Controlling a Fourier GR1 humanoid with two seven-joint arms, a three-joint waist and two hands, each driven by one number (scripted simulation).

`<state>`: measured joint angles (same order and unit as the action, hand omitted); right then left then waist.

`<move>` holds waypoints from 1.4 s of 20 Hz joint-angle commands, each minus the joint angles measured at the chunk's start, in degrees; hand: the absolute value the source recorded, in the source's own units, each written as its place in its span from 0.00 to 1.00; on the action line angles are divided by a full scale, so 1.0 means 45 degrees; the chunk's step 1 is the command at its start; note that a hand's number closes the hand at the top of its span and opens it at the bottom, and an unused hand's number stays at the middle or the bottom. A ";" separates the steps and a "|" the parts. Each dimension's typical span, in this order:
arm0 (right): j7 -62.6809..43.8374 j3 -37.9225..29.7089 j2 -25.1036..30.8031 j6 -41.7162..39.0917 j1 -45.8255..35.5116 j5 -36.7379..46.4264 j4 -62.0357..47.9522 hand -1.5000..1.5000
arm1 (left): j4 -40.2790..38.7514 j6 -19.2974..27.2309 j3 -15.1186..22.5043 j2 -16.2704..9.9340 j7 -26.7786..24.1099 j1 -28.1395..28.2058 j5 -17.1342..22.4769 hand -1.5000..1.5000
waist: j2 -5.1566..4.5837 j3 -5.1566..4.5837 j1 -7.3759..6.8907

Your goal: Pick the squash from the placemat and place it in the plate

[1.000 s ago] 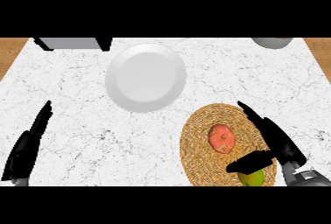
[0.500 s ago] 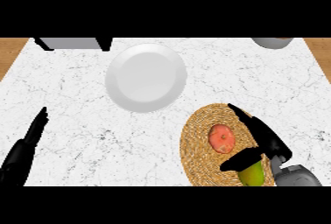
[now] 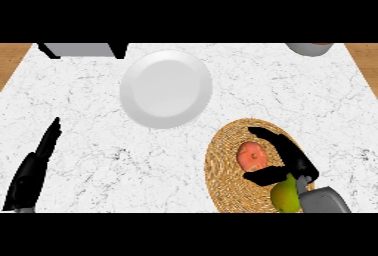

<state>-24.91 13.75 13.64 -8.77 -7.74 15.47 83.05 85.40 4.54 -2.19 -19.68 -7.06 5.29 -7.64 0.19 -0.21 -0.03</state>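
While seen from steeply above, shows a white marbled counter [image 3: 96, 145] with a round woven placemat [image 3: 225, 165] at lower right and a white plate [image 3: 166, 89] well apart from it, up and to the left. Holds two things on the placemat: a round orange-red squash [image 3: 252, 156] near the middle, and just beside it toward the near edge a yellow-green pear-like fruit, partly hidden. Shows the right hand [image 3: 291, 157] hanging over the placemat, fingers spread long above the red squash and thumb [image 3: 267, 176] stretched out toward the yellow-green fruit — open, curled round nothing, though whether it touches either fruit cannot be told. Shows the left hand [image 3: 33, 172] at the lower left edge of the counter, resting open with fingers straight, far from everything. Likely means the squash is not yet picked up and the plate holds nothing. Judged from its look, probably a stiff, smooth-skinned and fairly light thing, rounded enough to roll or slip sideways — best taken across its widest middle, thumb on one side and fingers on the other, clear of the neighbouring yellow-green fruit. Also shows a grey box [image 3: 83, 49] at the top left edge and a grey pot [image 3: 314, 48] at the top right.
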 commanded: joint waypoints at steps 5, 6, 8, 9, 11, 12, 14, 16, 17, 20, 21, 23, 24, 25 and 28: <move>0.1487 -0.0009 -0.0952 0.0632 0.0449 0.1093 -0.0599 1.00 | 0.1258 -0.0293 -0.0190 0.0497 0.0554 0.0704 -0.0479 0.50 | -0.0033 0.0050 -0.0032; 0.0633 -0.0554 -0.0592 -0.0312 0.0081 0.0670 0.0317 1.00 | 0.0801 -0.0534 -0.0655 0.0486 -0.0180 0.0861 -0.0397 0.50 | -0.0032 0.0047 -0.0023; 0.2341 -0.0785 0.0110 -0.0303 -0.1787 0.1271 -0.2655 1.00 | 0.0315 -0.0823 -0.0622 0.0093 -0.0083 -0.0069 -0.0120 0.50 | -0.0083 0.0055 -0.0165; 0.1941 -0.0959 0.0866 -0.0714 -0.2967 0.1589 -0.2984 1.00 | 0.0487 -0.0619 -0.0252 0.0381 -0.0030 0.0124 -0.0307 0.50 | -0.0141 0.0060 -0.0423; 0.2086 -0.0591 0.1986 -0.1184 -0.4211 0.2625 -0.3754 1.00 | 0.0669 -0.0668 -0.0004 0.0307 0.0089 -0.0262 -0.0496 0.50 | -0.0330 0.0075 -0.1016; 0.2567 -0.0741 0.3316 -0.2018 -0.4537 0.2750 -0.3722 1.00 | 0.0344 -0.0906 -0.0183 0.0197 -0.0069 -0.0446 -0.0225 0.50 | -0.0413 0.0052 -0.1023; 0.3009 -0.0368 0.3802 -0.1975 -0.5461 0.3627 -0.4678 1.00 | 0.0699 -0.0913 0.0196 0.0437 0.0053 -0.0528 -0.0319 0.50 | -0.0560 0.0083 -0.1587; 0.4440 -0.0433 0.4316 -0.1829 -0.6033 0.3982 -0.6079 1.00 | 0.0510 -0.0834 0.0240 0.0444 0.0099 -0.0611 -0.0492 0.50 | -0.0528 0.0101 -0.1347; 0.4584 -0.0458 0.4189 -0.1349 -0.6649 0.4296 -0.6603 1.00 | 0.0325 -0.0671 0.0254 0.0523 -0.0123 -0.0814 -0.0625 0.50 | -0.0562 0.0096 -0.1400; 0.5427 -0.0821 0.4409 -0.0005 -0.7749 0.4920 -0.7956 1.00 | 0.0074 -0.0858 -0.0020 0.0322 -0.0139 -0.0904 -0.0432 0.50 | -0.0546 0.0094 -0.1370; 0.5548 -0.0829 0.4265 0.0530 -0.8124 0.5185 -0.8380 1.00 | 0.0335 -0.0548 0.0253 0.0551 -0.0018 -0.0868 -0.0770 0.50 | -0.0497 0.0101 -0.1340; 0.6254 -0.1157 0.3999 0.1421 -0.8723 0.5200 -0.9191 1.00 | -0.0371 -0.0814 -0.0099 0.0314 -0.0460 -0.0969 -0.0520 0.50 | -0.0491 0.0085 -0.1188; 0.6637 -0.1197 0.3638 0.2127 -0.8850 0.5297 -0.9500 1.00 | -0.0332 -0.0664 -0.0022 0.0505 -0.0215 -0.0967 -0.0575 0.50 | -0.0459 0.0091 -0.1126; 0.6791 -0.1532 0.3745 0.2346 -0.9313 0.5158 -0.9694 1.00 | 0.0188 -0.0720 0.0044 0.0518 0.0030 -0.0928 -0.0504 0.50 | -0.0408 0.0099 -0.1156; 0.8132 -0.1972 0.3941 0.3618 -0.9677 0.5133 -0.9824 1.00 | 0.0125 -0.0668 -0.0159 0.0379 0.0072 -0.0574 -0.0550 0.50 | -0.0285 0.0088 -0.0856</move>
<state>6.02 7.23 31.43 0.86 -47.78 38.26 41.50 85.59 1.51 -2.31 -17.55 -7.08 1.53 -10.08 -1.61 0.19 -4.76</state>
